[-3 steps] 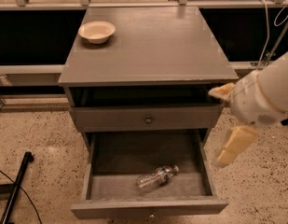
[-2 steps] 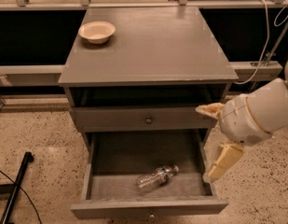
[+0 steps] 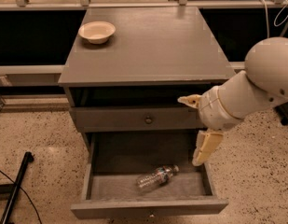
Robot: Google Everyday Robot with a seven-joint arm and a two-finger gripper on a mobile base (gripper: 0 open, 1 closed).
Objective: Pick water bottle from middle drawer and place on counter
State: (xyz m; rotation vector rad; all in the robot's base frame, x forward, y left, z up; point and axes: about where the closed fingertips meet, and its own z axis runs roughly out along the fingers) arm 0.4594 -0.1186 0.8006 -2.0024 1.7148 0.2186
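The water bottle (image 3: 156,177) lies on its side on the floor of the open middle drawer (image 3: 148,208), near the front, cap toward the right. My gripper (image 3: 198,125) hangs at the drawer's right side, above and to the right of the bottle, apart from it. Its two cream fingers (image 3: 206,148) are spread wide and hold nothing. The white arm reaches in from the right. The counter (image 3: 153,45) is the grey cabinet top above.
A cream bowl (image 3: 97,31) sits at the counter's back left. A shut drawer front with a round knob (image 3: 148,120) is above the open drawer. A black stand leg (image 3: 15,190) lies on the speckled floor at the left. Cables hang at the top right.
My arm and gripper have moved left, from beside the cabinet to over the drawer's right side. The fingers stay open. The bottle has not moved.
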